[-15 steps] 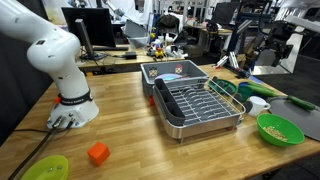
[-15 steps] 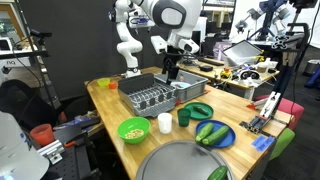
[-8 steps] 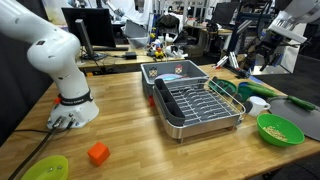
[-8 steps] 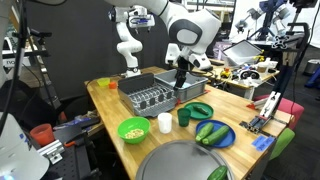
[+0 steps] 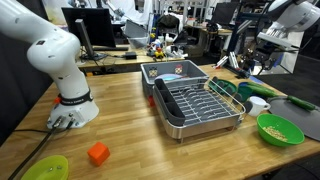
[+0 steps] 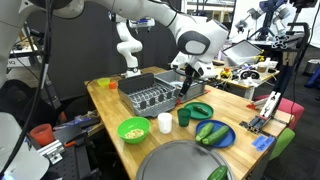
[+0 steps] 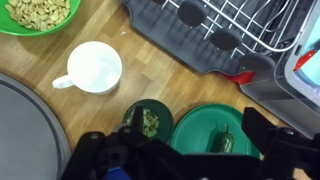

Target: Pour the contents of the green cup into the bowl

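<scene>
Two fingers of the gripper (image 7: 176, 152) are spread wide and empty along the bottom edge of the wrist view. Just above them in the frame, lower centre, is the green cup (image 7: 148, 122) with tan bits inside. The white cup (image 7: 93, 68) is up-left of it, the bowl (image 7: 38, 14) is in the top-left corner, and the dish rack (image 7: 235, 30) is upper right.

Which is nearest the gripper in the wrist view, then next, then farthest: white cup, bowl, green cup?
1. green cup, right by the gripper.
2. white cup, up and left.
3. bowl, top-left corner.
</scene>
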Controlling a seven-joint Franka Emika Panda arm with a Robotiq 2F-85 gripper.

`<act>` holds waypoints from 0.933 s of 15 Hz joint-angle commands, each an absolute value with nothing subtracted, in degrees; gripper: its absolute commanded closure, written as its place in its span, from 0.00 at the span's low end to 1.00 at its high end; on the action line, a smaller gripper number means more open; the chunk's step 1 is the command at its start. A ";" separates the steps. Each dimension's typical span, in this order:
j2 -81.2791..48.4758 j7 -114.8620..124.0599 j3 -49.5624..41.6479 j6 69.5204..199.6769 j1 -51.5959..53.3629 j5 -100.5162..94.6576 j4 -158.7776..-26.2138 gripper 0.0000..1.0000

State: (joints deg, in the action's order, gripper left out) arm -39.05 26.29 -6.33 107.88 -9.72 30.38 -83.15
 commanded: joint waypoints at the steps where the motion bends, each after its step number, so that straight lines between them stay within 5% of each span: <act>1: -39.12 26.60 -5.67 107.78 -10.29 29.92 -82.79 0.00; 14: -46.64 26.80 -4.29 101.73 -16.49 36.07 -79.56 0.00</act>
